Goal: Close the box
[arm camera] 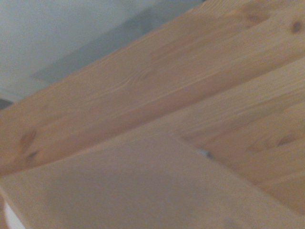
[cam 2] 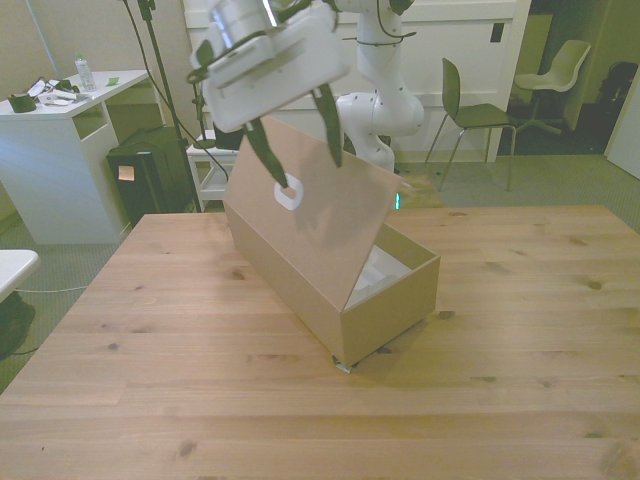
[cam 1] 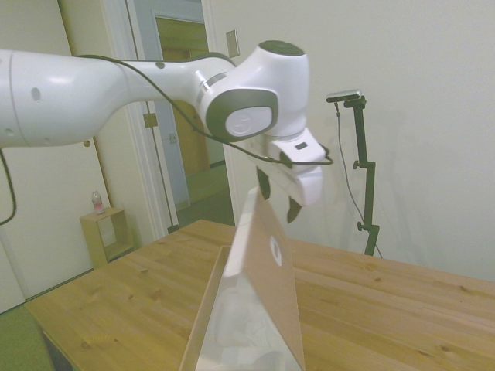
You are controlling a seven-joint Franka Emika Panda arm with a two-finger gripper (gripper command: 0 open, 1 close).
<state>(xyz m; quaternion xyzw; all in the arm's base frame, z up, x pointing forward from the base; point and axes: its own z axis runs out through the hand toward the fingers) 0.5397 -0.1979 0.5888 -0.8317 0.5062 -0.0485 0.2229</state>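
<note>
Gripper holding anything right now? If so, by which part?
Nothing clamped. The gripper is open, its fingers both on the outer side, near the top edge of the box's lid, which stands raised, half open.

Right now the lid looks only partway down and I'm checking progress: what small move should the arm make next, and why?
Probably push the lid further down toward the box. The lid stands raised and tilted, white foam insert showing in the gap, and the open gripper sits at the lid's top edge.
</note>
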